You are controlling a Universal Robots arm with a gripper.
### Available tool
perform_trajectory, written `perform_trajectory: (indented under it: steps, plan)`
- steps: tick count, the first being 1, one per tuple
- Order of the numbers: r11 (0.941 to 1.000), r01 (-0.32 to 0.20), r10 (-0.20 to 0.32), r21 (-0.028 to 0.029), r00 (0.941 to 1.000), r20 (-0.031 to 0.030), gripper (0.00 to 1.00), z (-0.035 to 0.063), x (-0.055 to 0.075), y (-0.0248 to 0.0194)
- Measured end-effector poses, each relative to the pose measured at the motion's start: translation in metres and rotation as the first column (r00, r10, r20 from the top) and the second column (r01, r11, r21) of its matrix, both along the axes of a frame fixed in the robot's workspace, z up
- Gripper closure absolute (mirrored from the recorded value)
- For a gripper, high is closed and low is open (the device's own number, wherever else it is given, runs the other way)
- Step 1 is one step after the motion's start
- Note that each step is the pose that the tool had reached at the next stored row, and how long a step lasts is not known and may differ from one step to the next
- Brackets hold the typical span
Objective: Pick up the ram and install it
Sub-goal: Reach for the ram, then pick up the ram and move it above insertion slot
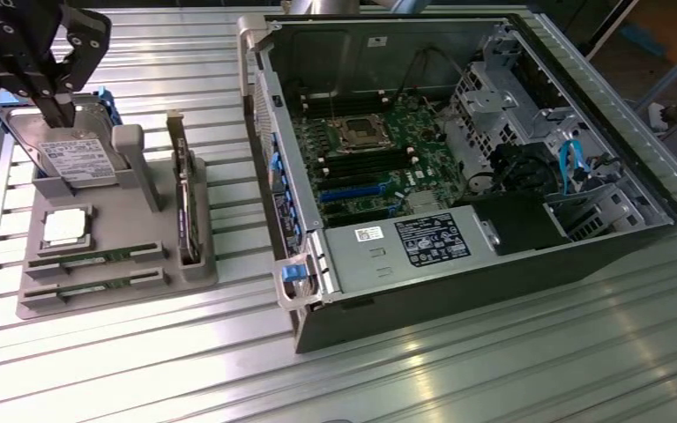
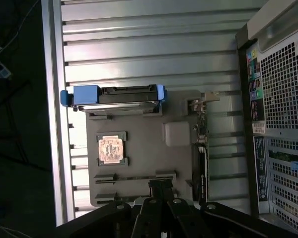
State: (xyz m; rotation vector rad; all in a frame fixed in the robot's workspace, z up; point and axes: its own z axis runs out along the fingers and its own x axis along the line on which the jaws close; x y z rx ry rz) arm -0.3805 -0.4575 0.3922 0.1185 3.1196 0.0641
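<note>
Exterior view: ribbed metal table carrying an open PC case lying on its side on the exterior view's right, motherboard exposed. Grey parts tray sits on the exterior view's left, apart from the case.

On the tray: hard drive in a blue caddy stands upright at the far end. A dark expansion card stands on edge along the side facing the case. ram stick and second ram stick, both green, sit on edge in parallel slots at the tray end nearest the camera, neither lifted. The CPU chip lies flat in its square pocket between the drive and the ram.

The gripper hangs above the tray, over the drive in this view, with its fingers clenched together and nothing between them. Can't tell if it touches the drive.

In the wrist view the gripper tips overlap the tray's ram end, and one ram stick is seen edge-on in its slot.
</note>
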Motion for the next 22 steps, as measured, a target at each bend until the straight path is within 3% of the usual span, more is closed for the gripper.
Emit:
perform_trajectory:
  steps: [6, 22]
  plan:
    - [1.0000, 0.000, 0.000, -0.0007, 1.0000, 0.0000, 0.89, 0.0000, -0.0003, -0.0070]
    - [1.0000, -0.007, 0.007, -0.0007, 1.0000, 0.0000, 0.89, 0.0000, -0.0003, -0.0071]
